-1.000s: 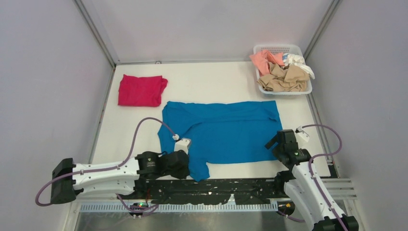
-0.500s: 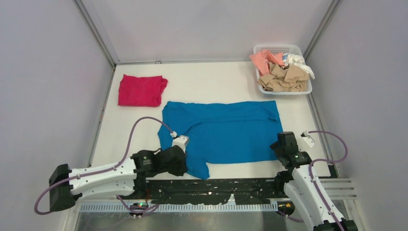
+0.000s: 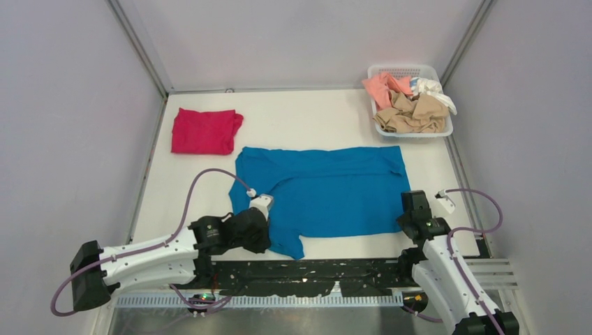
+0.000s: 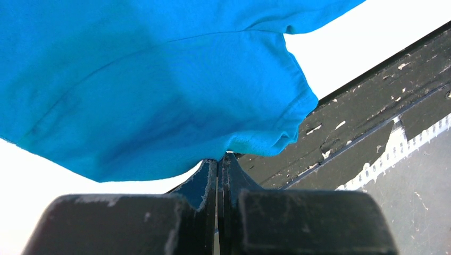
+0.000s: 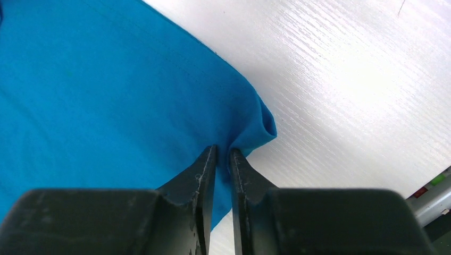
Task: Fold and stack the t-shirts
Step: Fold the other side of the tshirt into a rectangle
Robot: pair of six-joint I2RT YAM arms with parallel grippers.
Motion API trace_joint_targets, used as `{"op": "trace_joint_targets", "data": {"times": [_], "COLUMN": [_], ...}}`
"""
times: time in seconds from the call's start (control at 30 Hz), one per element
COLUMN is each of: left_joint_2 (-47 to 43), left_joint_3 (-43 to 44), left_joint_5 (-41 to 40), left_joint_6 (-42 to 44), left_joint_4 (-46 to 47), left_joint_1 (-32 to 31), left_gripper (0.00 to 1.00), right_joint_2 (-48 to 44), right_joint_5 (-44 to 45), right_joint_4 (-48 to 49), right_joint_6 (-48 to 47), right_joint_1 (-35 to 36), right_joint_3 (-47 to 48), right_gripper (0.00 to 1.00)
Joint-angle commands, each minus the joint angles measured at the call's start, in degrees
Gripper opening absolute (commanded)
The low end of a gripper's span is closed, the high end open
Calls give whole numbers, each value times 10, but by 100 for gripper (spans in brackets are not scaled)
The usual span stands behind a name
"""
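A teal-blue t-shirt (image 3: 328, 188) lies spread flat in the middle of the table. My left gripper (image 3: 271, 236) is shut on the hem of its near-left sleeve (image 4: 266, 106), and the cloth gathers right at the fingertips (image 4: 219, 158). At the shirt's near-right corner (image 5: 255, 125), my right gripper (image 3: 406, 215) is closing on a pinch of blue cloth that shows between its two fingers (image 5: 223, 151). A folded magenta-red t-shirt (image 3: 204, 130) rests at the back left.
A white basket (image 3: 412, 134) at the back right holds crumpled peach (image 3: 382, 87), tan (image 3: 412, 112) and white (image 3: 429, 87) shirts. A black rail (image 3: 335, 269) runs along the near edge, just under the blue sleeve. Grey walls enclose the table on three sides.
The right gripper has nearly closed on the shirt's near-right corner. The left arm has shifted slightly while staying shut on the sleeve.
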Motion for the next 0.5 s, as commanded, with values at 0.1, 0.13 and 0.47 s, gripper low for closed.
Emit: {"op": "trace_joint_targets", "data": {"times": [0.1, 0.13, 0.47], "left_joint_2": [-9, -12, -28], "left_joint_3": [4, 4, 18], "left_joint_5": [8, 9, 8], "left_joint_6": [18, 19, 37], "left_joint_4": [10, 10, 10], "left_joint_1": [14, 15, 37], "left_gripper": [0, 0, 0], "right_joint_2": [21, 22, 18], "right_joint_5": [7, 8, 5], "right_joint_4": [13, 13, 28], "right_joint_6": [-12, -12, -58], "right_joint_1": [-1, -2, -2], "right_joint_3": [17, 16, 54], "right_gripper": [7, 6, 5]}}
